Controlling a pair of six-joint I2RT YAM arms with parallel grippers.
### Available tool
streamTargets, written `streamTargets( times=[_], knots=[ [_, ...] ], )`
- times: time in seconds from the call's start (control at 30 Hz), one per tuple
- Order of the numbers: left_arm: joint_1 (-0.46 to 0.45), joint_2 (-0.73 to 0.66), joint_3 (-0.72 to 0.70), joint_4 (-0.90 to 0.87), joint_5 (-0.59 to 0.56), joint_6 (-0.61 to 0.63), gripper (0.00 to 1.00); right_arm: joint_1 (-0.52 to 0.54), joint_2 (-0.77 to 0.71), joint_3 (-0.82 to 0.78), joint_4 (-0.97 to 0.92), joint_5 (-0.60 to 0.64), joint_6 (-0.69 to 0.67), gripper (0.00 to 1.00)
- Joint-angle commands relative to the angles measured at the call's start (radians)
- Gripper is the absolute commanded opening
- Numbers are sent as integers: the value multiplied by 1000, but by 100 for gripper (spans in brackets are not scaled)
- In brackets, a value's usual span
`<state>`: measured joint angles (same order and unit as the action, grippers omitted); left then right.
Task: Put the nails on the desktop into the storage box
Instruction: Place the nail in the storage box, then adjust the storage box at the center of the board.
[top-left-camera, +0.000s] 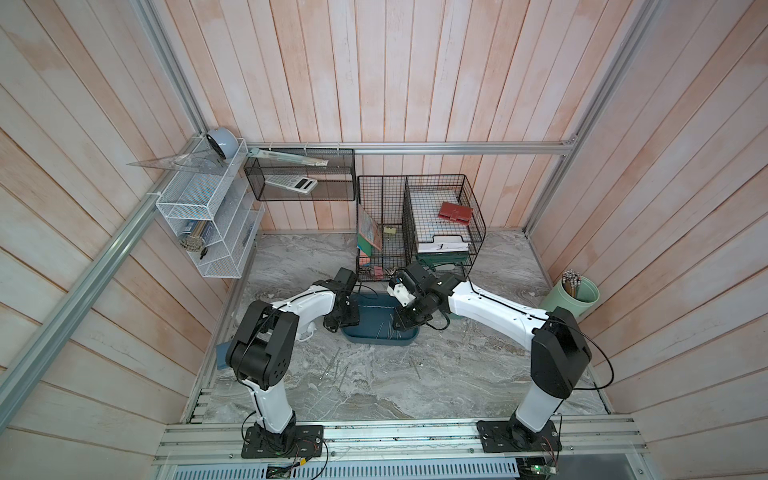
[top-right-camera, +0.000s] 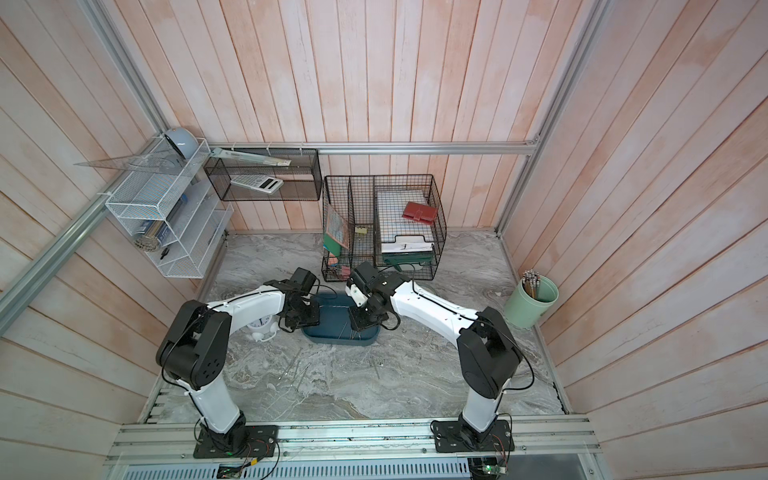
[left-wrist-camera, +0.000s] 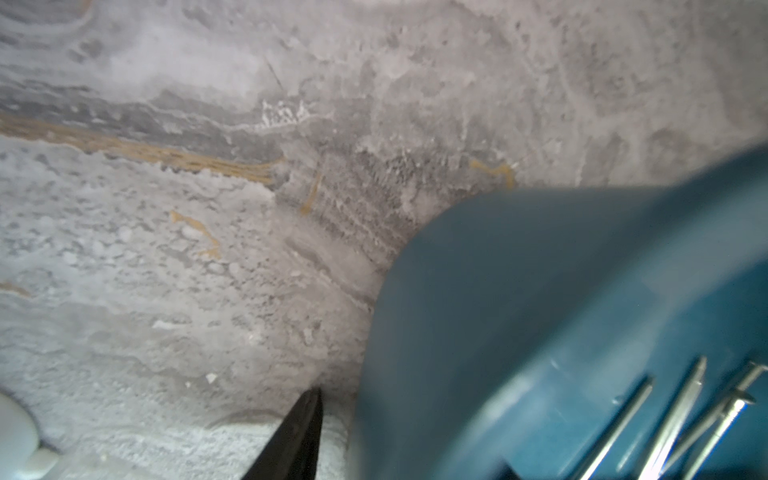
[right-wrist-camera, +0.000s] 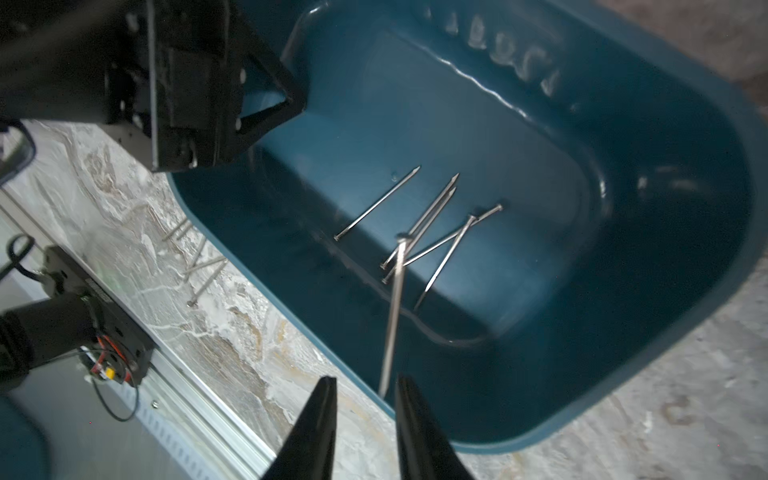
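Some raised letters, blurred — storage box wall

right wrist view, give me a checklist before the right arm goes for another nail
1. Right tool open: ok.
2. Long silvery metal nail at its fingers clear of them: cannot tell, blurred.
3. That nail above the dark teal plastic storage box: ok.
4. Grey marble desktop free of nails: not ok, loose nails lie beside the box.
5. Left tool empty: cannot tell, only one finger shows.
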<state>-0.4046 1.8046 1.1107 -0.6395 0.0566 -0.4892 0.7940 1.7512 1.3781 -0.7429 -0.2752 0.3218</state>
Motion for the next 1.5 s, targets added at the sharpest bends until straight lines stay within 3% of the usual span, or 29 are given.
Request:
streamTargets(
  times=[0.0,0.13,0.47,0.67,1.1,1.2,1.37,1.47],
  knots=[
    [6,14,2,-2,9,9,48,-4,-56,10,-18,-27,-10,49],
    [6,12,5,-5,10,8,48,9,-148,10,-72,10,1,60],
    [7,16,7,1,22,4,48,210,-411,-267,-228,216,170,50],
    [6,15,1,5,23,4,48,338,-350,-337,-246,327,232,44],
    [6,34,-3,14,15,6,47,350,-213,-415,-55,408,217,38],
    [6,47,7,12,-17,6,39,350,-241,-416,-44,420,220,38],
    [7,77,39,0,-50,7,8,343,-270,-424,-59,409,203,38],
    [10,82,46,-12,-71,6,0,342,-268,-424,-60,384,195,38]
  ],
)
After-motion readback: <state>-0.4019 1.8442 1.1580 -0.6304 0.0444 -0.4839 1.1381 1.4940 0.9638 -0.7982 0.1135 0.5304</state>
